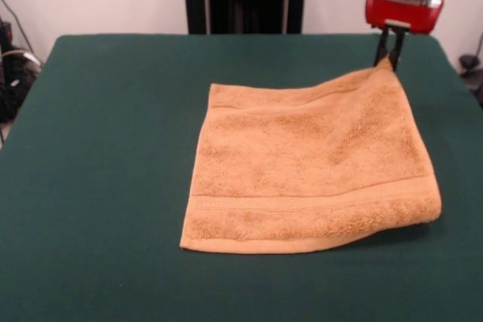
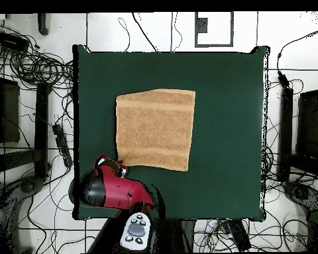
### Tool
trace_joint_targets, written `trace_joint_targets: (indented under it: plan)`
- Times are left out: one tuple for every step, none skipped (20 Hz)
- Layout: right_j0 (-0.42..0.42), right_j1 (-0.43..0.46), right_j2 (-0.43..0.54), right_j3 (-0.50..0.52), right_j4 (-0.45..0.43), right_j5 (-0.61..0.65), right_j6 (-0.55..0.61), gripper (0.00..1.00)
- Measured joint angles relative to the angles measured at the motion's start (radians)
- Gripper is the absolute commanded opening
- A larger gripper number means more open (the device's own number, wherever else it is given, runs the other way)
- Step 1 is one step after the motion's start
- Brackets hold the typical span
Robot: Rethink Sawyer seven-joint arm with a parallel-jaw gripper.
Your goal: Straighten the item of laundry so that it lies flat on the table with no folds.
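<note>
Front view: towel corner between jaws.

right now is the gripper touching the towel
Touching: in the front view the gripper pinches the towel at its raised far corner.

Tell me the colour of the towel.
Orange-tan, the towel shows best in the front view, against the dark green table.

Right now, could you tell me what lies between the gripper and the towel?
Nothing: in the front view the gripper sits right at the towel's raised far corner, with no gap visible between them.
</note>
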State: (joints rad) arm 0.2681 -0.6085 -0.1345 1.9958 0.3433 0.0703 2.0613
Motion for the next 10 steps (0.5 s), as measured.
trace_joint_targets:
  plan:
    - [0.002,0.000,-0.001,0.001,0.004,0.000,0.004,0.00]
    - [0.007,0.000,-0.007,0.004,0.013,0.000,0.016,0.00]
    - [0.009,0.000,-0.009,0.005,0.016,0.000,0.021,0.00]
    - [0.010,0.000,-0.011,0.006,0.019,0.000,0.025,0.00]
    - [0.011,0.000,-0.014,0.007,0.022,0.000,0.030,0.00]
    - [0.010,-0.002,-0.016,0.009,0.023,0.000,0.032,0.00]
    - [0.008,-0.005,-0.015,0.012,0.023,0.000,0.032,0.00]
    - [0.005,-0.008,-0.015,0.016,0.023,0.000,0.032,0.00]
    - [0.001,-0.011,-0.015,0.021,0.023,0.000,0.032,0.00]
    - [-0.002,-0.014,-0.015,0.025,0.023,0.000,0.032,0.00]
